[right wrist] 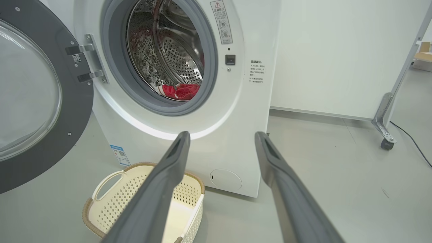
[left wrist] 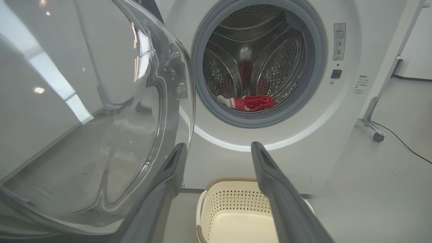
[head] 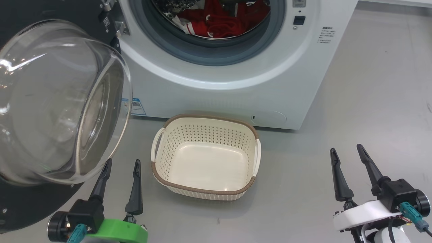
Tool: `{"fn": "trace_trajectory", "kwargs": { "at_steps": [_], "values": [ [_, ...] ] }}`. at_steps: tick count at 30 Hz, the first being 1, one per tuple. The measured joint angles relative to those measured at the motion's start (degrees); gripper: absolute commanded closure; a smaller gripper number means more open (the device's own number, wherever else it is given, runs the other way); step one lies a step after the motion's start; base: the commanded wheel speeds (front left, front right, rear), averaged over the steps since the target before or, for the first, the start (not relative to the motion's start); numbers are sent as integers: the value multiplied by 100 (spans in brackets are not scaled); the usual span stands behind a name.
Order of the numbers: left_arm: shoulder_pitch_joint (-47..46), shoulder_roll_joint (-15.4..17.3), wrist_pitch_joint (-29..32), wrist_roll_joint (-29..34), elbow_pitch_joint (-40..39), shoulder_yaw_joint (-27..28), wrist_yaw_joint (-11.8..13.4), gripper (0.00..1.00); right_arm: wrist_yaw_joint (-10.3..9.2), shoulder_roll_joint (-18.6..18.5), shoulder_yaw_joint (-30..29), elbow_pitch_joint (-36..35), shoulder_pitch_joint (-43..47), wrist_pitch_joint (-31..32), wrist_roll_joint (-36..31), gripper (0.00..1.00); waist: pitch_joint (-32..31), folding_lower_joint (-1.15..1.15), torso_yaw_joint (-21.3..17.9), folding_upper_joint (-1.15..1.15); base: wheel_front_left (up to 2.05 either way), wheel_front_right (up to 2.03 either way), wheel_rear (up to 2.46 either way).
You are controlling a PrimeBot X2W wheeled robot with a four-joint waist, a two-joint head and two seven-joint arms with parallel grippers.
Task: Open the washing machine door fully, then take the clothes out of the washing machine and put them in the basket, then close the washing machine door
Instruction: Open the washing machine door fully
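The washing machine (head: 236, 94) stands ahead, its door (head: 57, 101) swung wide to the left with the glass bowl bulging toward me. Red clothes (head: 222, 20) with white parts lie low in the drum, also visible as clothes (left wrist: 251, 102) and clothes (right wrist: 179, 91) in the wrist views. The cream basket (head: 206, 190) sits on the floor before the machine, nothing in it. My left gripper (head: 122, 166) is open, low left, its fingertips just beside the door's glass. My right gripper (head: 347, 151) is open at the lower right, over bare floor.
Grey floor stretches to the right of the machine (right wrist: 263, 101). A white panel stand on a castor wheel (right wrist: 386, 143) with a dark cable (left wrist: 405, 145) stands farther right. The open door (right wrist: 30, 98) takes up the left side.
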Motion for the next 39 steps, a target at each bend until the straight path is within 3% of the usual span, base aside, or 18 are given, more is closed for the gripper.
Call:
{"fn": "trace_trajectory", "kwargs": {
  "at_steps": [10, 21, 39],
  "values": [
    [1, 0, 9, 0, 115, -48, 23, 0, -29, 5, 187, 3, 10, 0, 211, 0, -62, 0, -553, 0, 0, 0, 0],
    [0, 0, 63, -8, 256, -47, 78, 0, -192, 5, 323, -151, 80, 0, 314, 0, -95, 0, -1006, 0, 0, 0, 0],
    [-14, 0, 111, -8, 376, -142, 127, 0, -352, 8, 458, -298, 229, 0, 318, 0, -101, 0, -1131, 0, 0, 0, 0]
  ]
}}
